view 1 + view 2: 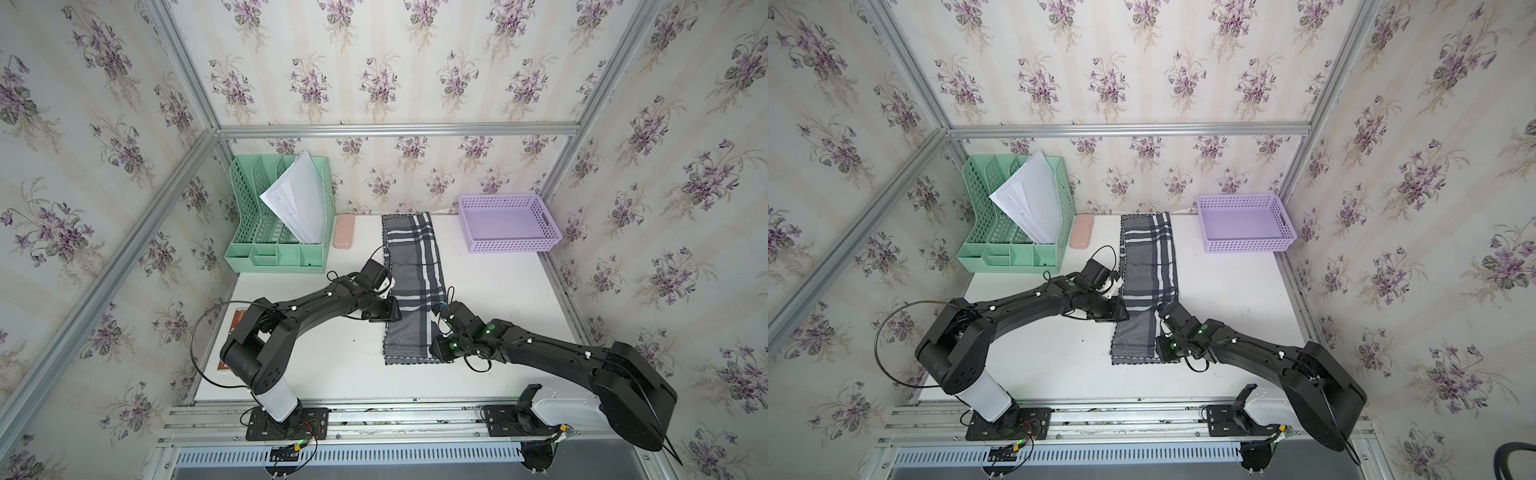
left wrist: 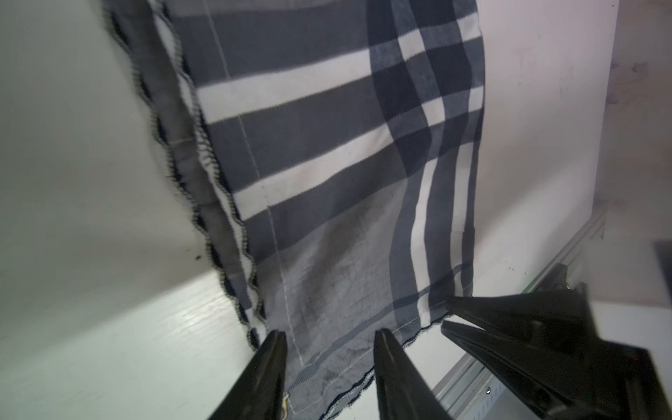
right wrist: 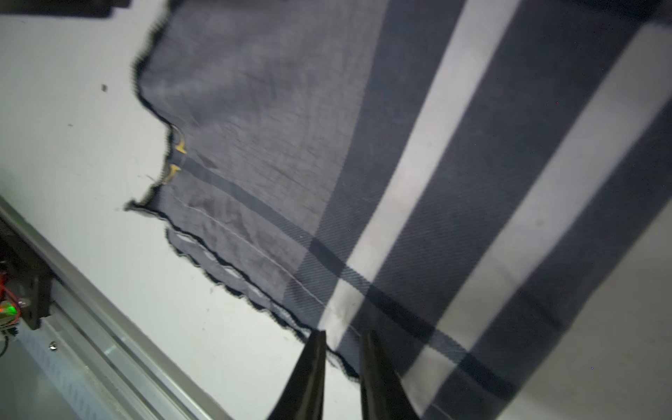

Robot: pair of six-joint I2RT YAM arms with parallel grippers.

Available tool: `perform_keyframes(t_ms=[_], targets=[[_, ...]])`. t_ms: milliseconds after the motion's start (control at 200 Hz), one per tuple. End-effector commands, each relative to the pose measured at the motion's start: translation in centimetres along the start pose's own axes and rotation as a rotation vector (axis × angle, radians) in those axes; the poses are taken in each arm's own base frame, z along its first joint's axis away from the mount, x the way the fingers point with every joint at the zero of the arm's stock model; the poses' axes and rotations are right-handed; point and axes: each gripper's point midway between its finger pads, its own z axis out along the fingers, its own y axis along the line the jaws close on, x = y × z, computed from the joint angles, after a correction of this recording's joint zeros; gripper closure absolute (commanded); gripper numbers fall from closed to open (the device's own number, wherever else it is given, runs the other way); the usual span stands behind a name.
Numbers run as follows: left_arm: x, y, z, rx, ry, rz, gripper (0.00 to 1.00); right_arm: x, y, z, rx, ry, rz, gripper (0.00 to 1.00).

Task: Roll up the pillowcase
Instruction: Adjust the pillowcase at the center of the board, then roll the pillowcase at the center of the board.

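The pillowcase (image 1: 413, 286) (image 1: 1148, 282) lies flat on the white table, folded into a long narrow strip that runs from the back wall toward the front. Its plaid stripes and dark scalloped edge fill both wrist views (image 2: 327, 145) (image 3: 400, 182). My left gripper (image 2: 331, 334) (image 1: 392, 316) hovers over the strip's left edge, fingers well apart and empty. My right gripper (image 3: 342, 336) (image 2: 445, 312) is at the near right corner. Its fingers stand a narrow gap apart, straddling the scalloped near edge, and the fabric between them still lies flat.
A green file organiser (image 1: 282, 220) holding papers stands at the back left, with a pink case (image 1: 344, 231) beside it. At the back right sits a purple basket (image 1: 509, 222). An aluminium rail (image 1: 374, 409) runs along the table's front edge.
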Motion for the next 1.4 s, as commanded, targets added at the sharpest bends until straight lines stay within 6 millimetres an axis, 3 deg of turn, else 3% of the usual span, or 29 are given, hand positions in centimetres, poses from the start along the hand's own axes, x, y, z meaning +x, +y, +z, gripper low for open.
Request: perform_keyframes(t_ms=[0, 80, 230, 340, 420, 484, 584, 674, 779, 839, 909, 1014, 1109, 1239, 1394], targets=[[-1.8, -0.1, 0.5, 0.001, -0.069, 0.001, 0.57, 0.6, -0.8, 1.2, 0.051, 0.037, 0.039, 0.84], [-2.5, 0.5, 0.9, -0.041, -0.076, 0.001, 0.57, 1.6, -1.7, 2.0, 0.099, 0.074, 0.047, 0.87], [-2.3, 4.3, 3.1, -0.198, -0.019, -0.045, 0.59, 3.7, -2.4, 2.9, 0.119, 0.134, 0.058, 0.91], [-1.4, 6.4, 5.0, -0.253, 0.042, -0.075, 0.61, 4.4, -1.1, 3.1, 0.083, 0.158, -0.025, 0.9], [-0.6, 8.2, 5.1, -0.312, 0.071, -0.115, 0.62, 4.6, 0.6, 3.0, 0.035, 0.172, -0.1, 0.9], [-0.3, 9.6, 4.5, -0.362, 0.072, -0.139, 0.62, 4.6, 1.7, 2.8, 0.004, 0.177, -0.144, 0.88], [-0.4, 10.3, 3.2, -0.382, 0.053, -0.154, 0.59, 4.0, 3.8, 2.1, -0.03, 0.14, -0.232, 0.75], [-0.9, 9.5, 1.8, -0.371, 0.023, -0.148, 0.52, 2.6, 5.7, 0.9, -0.019, 0.052, -0.325, 0.46], [-1.8, 8.2, -0.9, -0.353, -0.035, -0.147, 0.49, 1.5, 7.5, -0.1, 0.041, -0.034, -0.459, 0.32], [-2.2, 7.8, -2.9, -0.344, -0.073, -0.164, 0.45, 0.9, 7.5, -0.3, 0.137, -0.068, -0.528, 0.28], [-2.1, 7.7, -5.1, -0.337, -0.117, -0.198, 0.34, 0.0, 7.0, -0.1, 0.273, -0.086, -0.587, 0.25], [-1.0, 9.2, -7.7, -0.316, -0.172, -0.284, 0.23, -0.7, 6.0, 0.9, 0.437, -0.075, -0.672, 0.22], [0.2, 10.8, -9.6, -0.303, -0.23, -0.341, 0.19, -0.6, 7.0, 1.9, 0.468, -0.074, -0.778, 0.2], [2.5, 13.4, -10.3, -0.285, -0.25, -0.43, 0.18, -0.2, 8.7, 3.1, 0.431, -0.065, -0.854, 0.19], [4.4, 14.9, -10.1, -0.289, -0.239, -0.473, 0.17, 2.0, 10.7, 3.9, 0.334, -0.018, -0.933, 0.17]])
